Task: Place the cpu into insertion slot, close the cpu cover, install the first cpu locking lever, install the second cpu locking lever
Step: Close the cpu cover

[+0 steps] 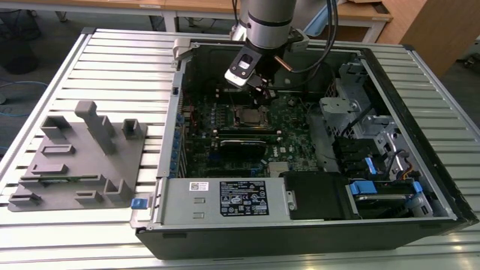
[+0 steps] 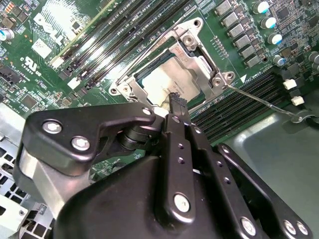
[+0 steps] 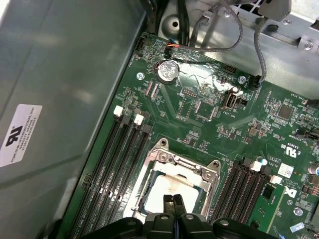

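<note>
1. Exterior view: the gripper hangs inside the open computer case, its tip just above the socket on the green board (a grey holder tray sits well off, outside the case).
2. Second wrist view: the gripper has its fingers pressed together on nothing. Right under the tip lies the chip, seated in the socket, the cover plate framing it. A thin lever rod slants away from the socket's corner over the memory slots.
3. First wrist view: the gripper is closed up, empty, over the chip; the cover plate rings it.
</note>
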Motion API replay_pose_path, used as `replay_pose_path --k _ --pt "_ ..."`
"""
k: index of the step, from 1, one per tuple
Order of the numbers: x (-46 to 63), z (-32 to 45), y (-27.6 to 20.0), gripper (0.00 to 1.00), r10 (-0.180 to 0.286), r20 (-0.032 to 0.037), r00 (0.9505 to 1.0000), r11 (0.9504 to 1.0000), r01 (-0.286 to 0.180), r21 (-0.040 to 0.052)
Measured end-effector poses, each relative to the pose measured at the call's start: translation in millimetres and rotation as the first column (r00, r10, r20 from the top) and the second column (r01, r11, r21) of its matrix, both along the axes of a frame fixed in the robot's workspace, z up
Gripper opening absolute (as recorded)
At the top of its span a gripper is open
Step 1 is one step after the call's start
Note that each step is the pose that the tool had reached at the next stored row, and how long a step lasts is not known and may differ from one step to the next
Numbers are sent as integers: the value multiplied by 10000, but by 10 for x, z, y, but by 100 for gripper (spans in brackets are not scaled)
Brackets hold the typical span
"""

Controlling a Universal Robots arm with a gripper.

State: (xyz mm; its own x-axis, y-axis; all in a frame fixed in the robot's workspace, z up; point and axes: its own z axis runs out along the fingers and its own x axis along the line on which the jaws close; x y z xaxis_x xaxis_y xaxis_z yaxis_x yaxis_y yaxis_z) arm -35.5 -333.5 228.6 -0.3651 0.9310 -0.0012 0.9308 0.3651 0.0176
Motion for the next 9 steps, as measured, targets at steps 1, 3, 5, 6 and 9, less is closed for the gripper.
replay_pose_path --k 1,3,5,6,9 --pt "0 0 0 11 1 0 10000 10000 -1 -1" --pt "0 0 0 11 25 0 10000 10000 -25 -1" --pt "0 0 0 11 146 0 9999 9999 -146 0" --pt "0 0 0 11 216 0 9998 9998 -216 0" --pt "0 0 0 11 407 0 9992 9992 -407 0"
